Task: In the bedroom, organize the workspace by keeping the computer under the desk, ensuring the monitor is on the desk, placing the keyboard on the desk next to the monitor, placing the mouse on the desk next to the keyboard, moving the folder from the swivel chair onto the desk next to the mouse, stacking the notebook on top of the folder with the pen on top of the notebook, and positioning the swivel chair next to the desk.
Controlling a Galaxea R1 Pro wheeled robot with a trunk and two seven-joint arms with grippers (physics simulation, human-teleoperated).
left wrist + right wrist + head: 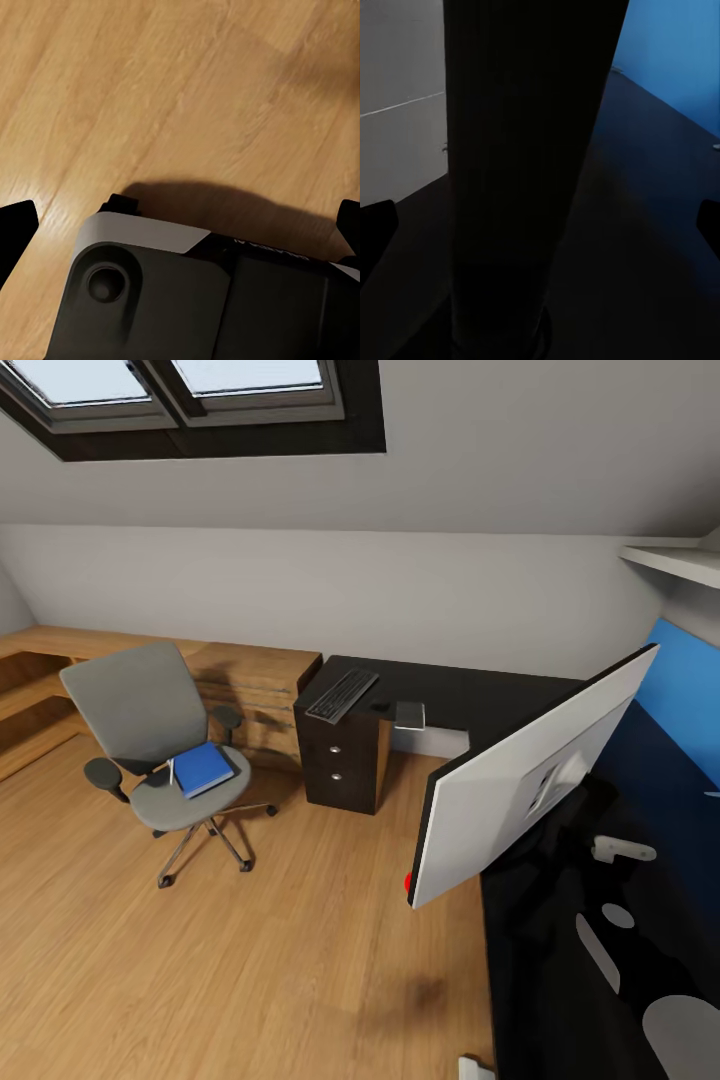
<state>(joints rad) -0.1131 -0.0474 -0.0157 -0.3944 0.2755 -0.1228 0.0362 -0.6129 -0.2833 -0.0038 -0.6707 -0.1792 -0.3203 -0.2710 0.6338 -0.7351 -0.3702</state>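
The grey swivel chair [150, 735] stands on the wood floor, apart from the desk, with the blue folder [204, 768] and the thin pen [171, 771] on its seat. On the far wing of the black desk [470, 695] lie the keyboard [342, 694], a small dark mouse [380, 707] and the grey notebook [409, 714]. The monitor [530, 780] stands tilted on the near wing, pale back towards me, red dot [408, 881] at its low corner. My right gripper [540, 225] is open, a dark upright part close between its fingers. My left gripper [184, 225] is open over the floor. The computer is out of view.
A dark drawer unit [340, 760] stands under the desk's far end, with a light-wood dresser [250, 670] beside it along the wall. The blue back panel [690, 680] lines the desk at the right. My own base [187, 300] is below the left gripper.
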